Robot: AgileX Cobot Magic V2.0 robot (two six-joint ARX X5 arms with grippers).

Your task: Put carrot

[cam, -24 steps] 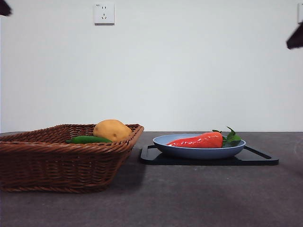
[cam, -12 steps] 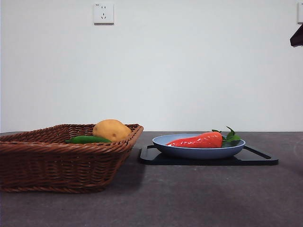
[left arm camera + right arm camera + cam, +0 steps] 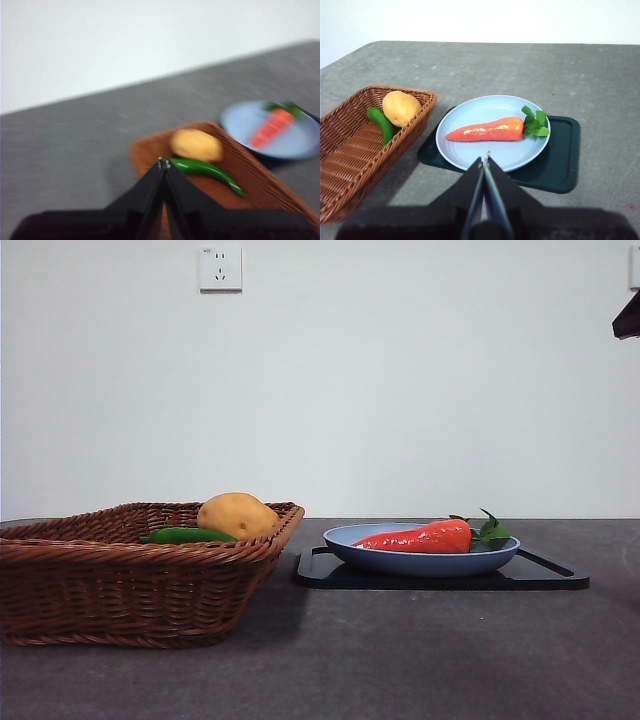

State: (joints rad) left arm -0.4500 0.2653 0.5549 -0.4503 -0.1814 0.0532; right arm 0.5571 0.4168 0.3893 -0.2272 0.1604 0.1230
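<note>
Plain white wall, bare except for a white wall socket (image 3: 220, 268), backs a dark grey speckled counter (image 3: 420, 660). Toward the counter's left edge in the front view sits a brown woven wicker basket (image 3: 120, 580), with a rounded tan potato (image 3: 237, 515) and a slim dark-green vegetable (image 3: 185, 535) inside it. Beside the basket, nearer the right edge, a black rectangular tray (image 3: 560, 160) carries a pale blue round plate (image 3: 470, 150). On that plate lies the glossy red-orange tapered toy carrot (image 3: 487, 129), flat on its side, its green leaf tuft toward the counter's right edge and its thin tip toward the basket.

The right gripper (image 3: 484, 159) is held high and well back from the plate, its two black jaws pressed together and holding nothing. The left gripper (image 3: 163, 163) is held high and back from the basket, jaws likewise closed and empty; that view is blurred. In the front view only a black tip shows at the top right corner.

The carrot looks like light, rigid moulded plastic, so weight should be no trouble, but the shiny skin is probably slippery and the taper would tend to push jaws toward the thin end. The safest hold appears to be across the thick half of the body, just short of the leaves, with the jaws opened first and set square to its length. The leaves look too thin to grip, and the plate may slide if pressed.
</note>
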